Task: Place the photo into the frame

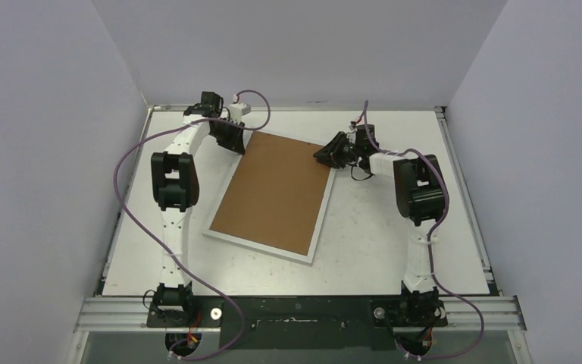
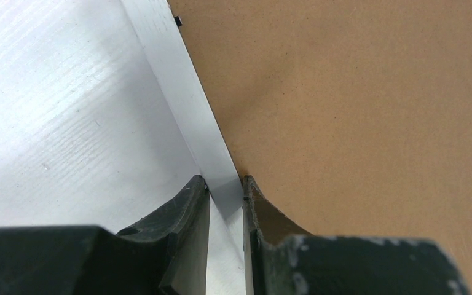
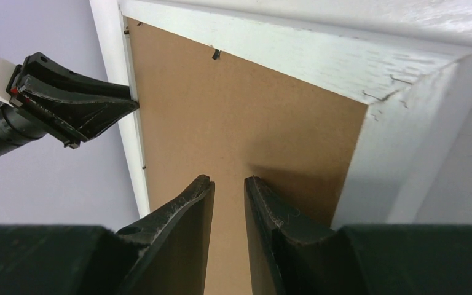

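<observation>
Left jaws pinching frame (image 1: 258, 248) rim, white table (image 1: 379, 250), pale grey walls (image 1: 295, 45)

Robotics lab: a boxed-in test cell.

Two arms (image 1: 174, 227) are mounted side by side on a metal rail (image 1: 121, 312) at the near edge of a white surface (image 1: 394, 250), and purple cables (image 1: 118, 171) loop loose from their bases up to the wrists. Plain pale walls (image 1: 45, 152) close the surface in on three sides like a booth. A white frame (image 1: 258, 245) lies on it, brown back up.
</observation>
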{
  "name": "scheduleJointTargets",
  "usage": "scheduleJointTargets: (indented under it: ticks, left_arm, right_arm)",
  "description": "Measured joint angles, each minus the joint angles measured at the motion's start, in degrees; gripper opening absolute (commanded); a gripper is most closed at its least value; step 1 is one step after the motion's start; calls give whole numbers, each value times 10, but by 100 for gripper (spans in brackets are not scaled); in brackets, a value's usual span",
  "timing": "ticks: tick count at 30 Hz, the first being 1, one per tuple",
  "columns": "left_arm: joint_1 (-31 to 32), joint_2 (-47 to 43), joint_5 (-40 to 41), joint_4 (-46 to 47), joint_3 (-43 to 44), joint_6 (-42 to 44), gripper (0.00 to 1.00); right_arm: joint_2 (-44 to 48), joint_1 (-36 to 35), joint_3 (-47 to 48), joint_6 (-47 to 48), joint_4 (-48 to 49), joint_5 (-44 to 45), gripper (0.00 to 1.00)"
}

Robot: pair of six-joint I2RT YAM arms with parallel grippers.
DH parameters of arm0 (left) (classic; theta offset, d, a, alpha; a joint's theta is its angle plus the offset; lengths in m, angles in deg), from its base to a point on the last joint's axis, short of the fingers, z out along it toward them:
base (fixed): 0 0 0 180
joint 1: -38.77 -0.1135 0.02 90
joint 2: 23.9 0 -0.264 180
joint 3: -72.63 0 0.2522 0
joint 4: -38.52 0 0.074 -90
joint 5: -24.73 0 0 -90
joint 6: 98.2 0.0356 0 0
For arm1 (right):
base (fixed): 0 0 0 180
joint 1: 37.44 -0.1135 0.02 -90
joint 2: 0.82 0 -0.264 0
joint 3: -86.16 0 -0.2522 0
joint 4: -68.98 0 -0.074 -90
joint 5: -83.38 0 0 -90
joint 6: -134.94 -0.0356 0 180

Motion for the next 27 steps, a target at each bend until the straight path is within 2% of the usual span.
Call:
scheduleJointTargets:
  ticks: [6, 13, 15, 18, 23, 27]
  left_arm:
    - [0, -12, -2, 3, -22, -6, 1]
    - [-2, -46, -11, 16, -83, -34, 31]
    - [-5, -48, -16, 16, -86, -42, 48]
    - [-12, -52, -30, 11, -94, -59, 66]
    - [-32, -76, -52, 4, -113, -76, 68]
    - [-53, -130, -67, -9, -152, -63, 64]
  right_arm:
    - [20, 0, -20, 16, -4, -8, 28]
    - [187, 16, -211, 14, 28, -13, 28]
    - [229, 16, -259, 8, 39, -11, 28]
    - [287, 9, -327, 3, 49, -3, 28]
    - [351, -29, -400, -7, 50, 31, 27]
    - [362, -54, -434, -21, 64, 48, 27]
